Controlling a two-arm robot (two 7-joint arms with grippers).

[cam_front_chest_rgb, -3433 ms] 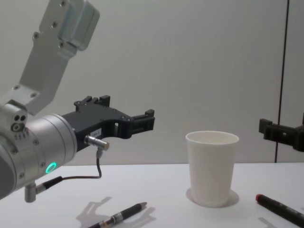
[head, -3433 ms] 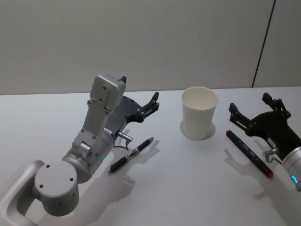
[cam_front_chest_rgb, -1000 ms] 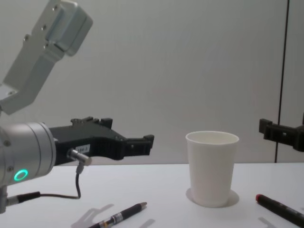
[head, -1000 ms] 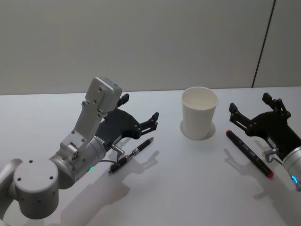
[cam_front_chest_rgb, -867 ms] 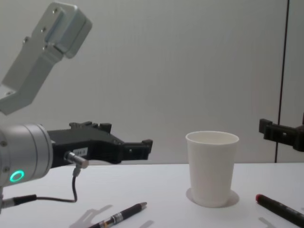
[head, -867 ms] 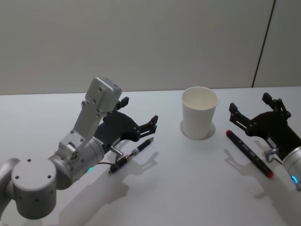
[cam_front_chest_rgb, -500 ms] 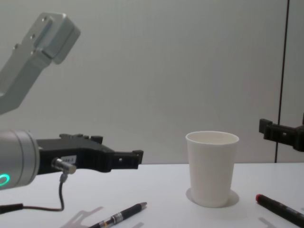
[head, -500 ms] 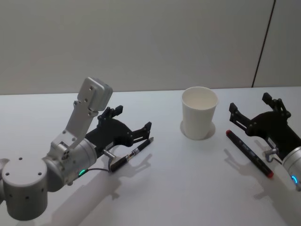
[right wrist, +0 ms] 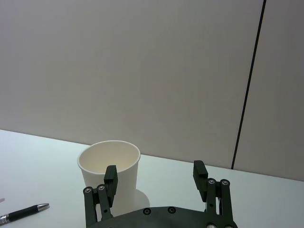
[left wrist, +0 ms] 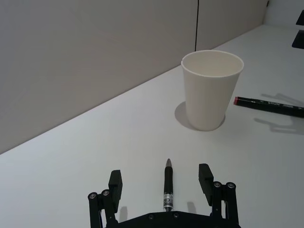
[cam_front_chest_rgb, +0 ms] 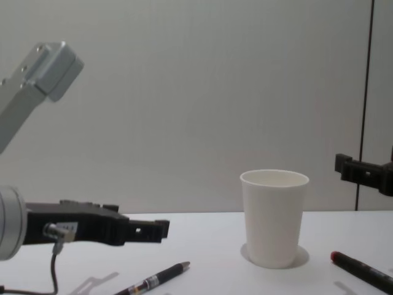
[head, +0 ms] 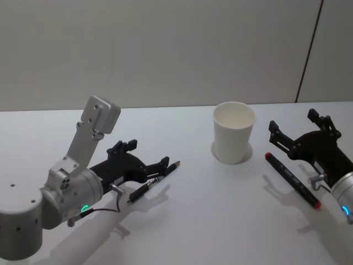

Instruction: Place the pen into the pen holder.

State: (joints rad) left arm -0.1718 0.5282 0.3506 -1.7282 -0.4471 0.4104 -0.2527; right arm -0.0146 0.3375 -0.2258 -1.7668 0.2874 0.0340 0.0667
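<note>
Left wrist view looks along the left end effector (left wrist: 160, 183), spread wide and low over the counter (left wrist: 85, 142), its fingers (left wrist: 115, 184) on either side of the pen (left wrist: 167, 187) without touching it. The pen lies flat, its tip roughly towards the pen holder (left wrist: 211, 90), which stands upright and well apart. In the head view the right end effector (head: 294, 122) hovers wide open to the right of the pen holder, near a black marker (head: 292, 179) with red ends on the counter.
</note>
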